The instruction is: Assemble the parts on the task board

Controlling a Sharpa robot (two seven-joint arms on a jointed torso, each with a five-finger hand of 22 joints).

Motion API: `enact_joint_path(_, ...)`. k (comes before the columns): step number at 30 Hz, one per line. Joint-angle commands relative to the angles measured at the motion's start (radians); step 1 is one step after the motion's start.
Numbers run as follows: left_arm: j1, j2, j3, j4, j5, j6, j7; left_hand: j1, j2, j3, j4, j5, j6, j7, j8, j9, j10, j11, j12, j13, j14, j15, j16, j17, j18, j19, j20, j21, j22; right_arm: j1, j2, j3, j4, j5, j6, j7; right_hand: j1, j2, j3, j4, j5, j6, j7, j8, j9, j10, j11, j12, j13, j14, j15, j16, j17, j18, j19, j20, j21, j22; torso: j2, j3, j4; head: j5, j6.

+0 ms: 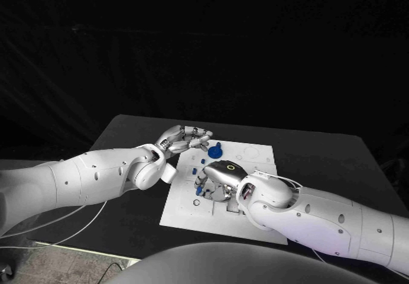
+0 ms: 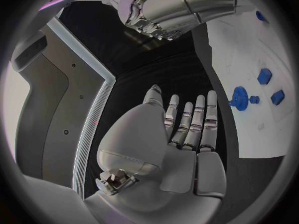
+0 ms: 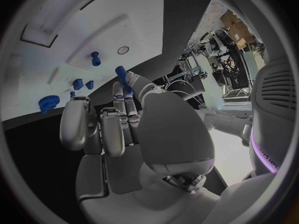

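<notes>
The white task board [image 1: 256, 155] lies in the middle of the black table. A blue gear [image 1: 215, 151] sits near its far left part, with two small blue blocks [image 2: 264, 76] beside it. My right hand [image 1: 220, 177] hovers low over the board's middle and pinches a slim blue peg [image 3: 122, 78] between thumb and fingertips. A second blue peg [image 3: 95, 58] stands on the board [image 3: 74, 35] just beyond it. My left hand [image 1: 184, 139] is raised at the board's far left corner, fingers stretched out side by side [image 2: 187, 124], with nothing in it.
The board has a long rectangular recess [image 3: 59, 12] and a small round hole [image 3: 123, 50]. Black table [image 1: 324, 154] surrounds the board on all sides. A loose cable [image 1: 51, 228] hangs off the near left of the table.
</notes>
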Motion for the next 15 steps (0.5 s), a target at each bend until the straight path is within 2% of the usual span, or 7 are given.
enact_joint_path(1,0.000,0.002,0.001,0.003,0.011,0.007,0.009,0.000,0.012,-0.001,0.002,0.006,-0.005,0.005,0.005,-0.001,-0.005,0.004,0.007,-0.001,-0.008,0.001,0.006,-0.001,-0.011,0.007,-0.002,-0.004,0.001,-0.009,0.014,0.000,-0.017,-0.076,0.030,0.005,0.001,0.004,0.006,-0.004,0.008,-0.004,0.001,-0.001,0.067,0.008,0.001,-0.006,-0.002,0.024,-0.004,0.002,0.052,-0.012,0.007,0.002,0.005,0.168,0.001,0.0009,0.0002,0.004,0.000)
enact_joint_path(10,0.000,0.005,0.001,0.000,0.011,0.010,0.009,-0.001,0.015,-0.002,0.003,0.007,-0.005,0.004,0.005,-0.001,-0.005,0.004,0.008,-0.002,-0.008,0.002,0.006,-0.001,-0.011,0.007,-0.002,-0.004,0.001,-0.024,0.029,0.000,-0.035,-0.101,0.044,0.002,0.002,0.004,0.008,-0.005,0.013,-0.005,0.001,-0.001,0.070,0.009,0.002,-0.008,-0.002,0.024,-0.004,0.002,0.052,-0.012,0.007,0.002,0.004,0.168,0.000,-0.0006,-0.0021,0.010,0.000)
enact_joint_path(15,0.000,0.009,0.001,-0.004,0.012,0.011,0.010,-0.001,0.015,-0.002,0.003,0.007,-0.005,0.004,0.005,-0.001,-0.005,0.004,0.008,-0.002,-0.008,0.002,0.006,-0.001,-0.011,0.007,-0.002,-0.004,0.001,-0.027,0.028,0.000,-0.036,-0.105,0.054,0.001,0.003,0.005,0.008,-0.006,0.014,-0.004,0.001,-0.001,0.070,0.009,0.002,-0.008,-0.002,0.024,-0.004,0.002,0.052,-0.012,0.007,0.002,0.004,0.168,-0.001,0.0002,-0.0018,0.010,0.000)
